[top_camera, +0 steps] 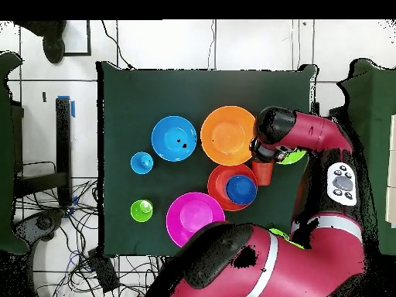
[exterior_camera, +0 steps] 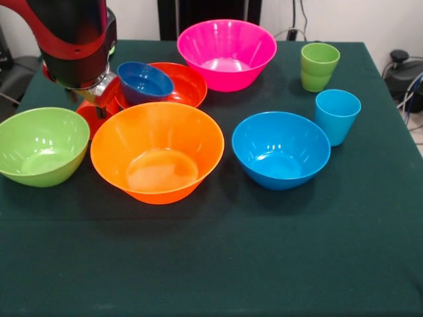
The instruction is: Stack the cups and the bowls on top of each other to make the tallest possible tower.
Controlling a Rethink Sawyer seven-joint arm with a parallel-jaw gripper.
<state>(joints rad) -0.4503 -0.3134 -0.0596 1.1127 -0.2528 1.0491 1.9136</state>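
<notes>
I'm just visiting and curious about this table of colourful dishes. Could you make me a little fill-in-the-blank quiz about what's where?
1. The small dark blue bowl sits inside the ___ bowl.
2. Beside the light blue cup on the green cloth stands a cup coloured ___.
3. The large pink bowl has ___ inside it.
4. In the front view, the bowl nearest the camera's left edge is coloured ___.

Missing words: red-orange; lime green; nothing; lime green.

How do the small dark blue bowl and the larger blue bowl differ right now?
The small dark blue bowl is a deeper navy and clearly smaller; the larger blue bowl is a brighter sky blue and wider. The dark one sits nested inside the red-orange bowl, while the larger one stands alone on the green tablecloth, beside the light blue cup. Both are upright, glossy and empty.
</notes>
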